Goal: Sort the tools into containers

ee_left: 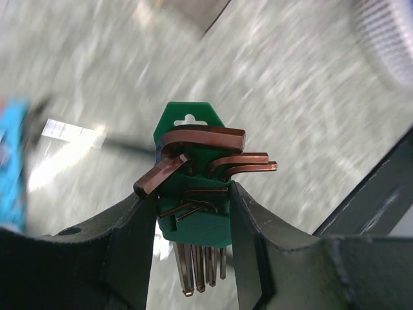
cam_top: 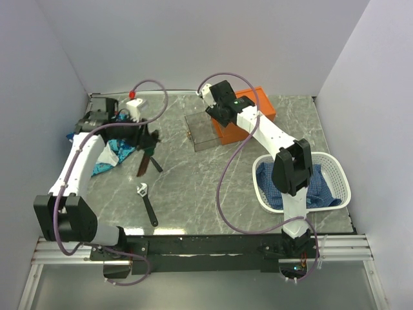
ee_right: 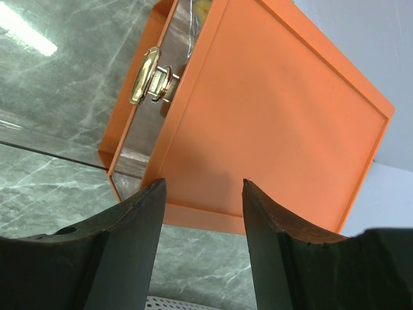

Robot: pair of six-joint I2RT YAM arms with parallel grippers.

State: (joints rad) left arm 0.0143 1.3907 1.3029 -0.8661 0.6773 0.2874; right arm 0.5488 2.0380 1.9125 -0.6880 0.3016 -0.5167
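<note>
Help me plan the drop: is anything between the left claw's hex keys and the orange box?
The clear drawer stands between the hex keys and the orange box; the right claw hovers over the box.

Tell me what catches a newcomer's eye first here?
At the left of the scene, the left pincer clamps a green holder of bronze hex keys. The bright orange box at the back stands out too, with the right pincer open over it.

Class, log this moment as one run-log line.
left gripper: shut on hex keys | right gripper: open near box | wrench: on table
</note>
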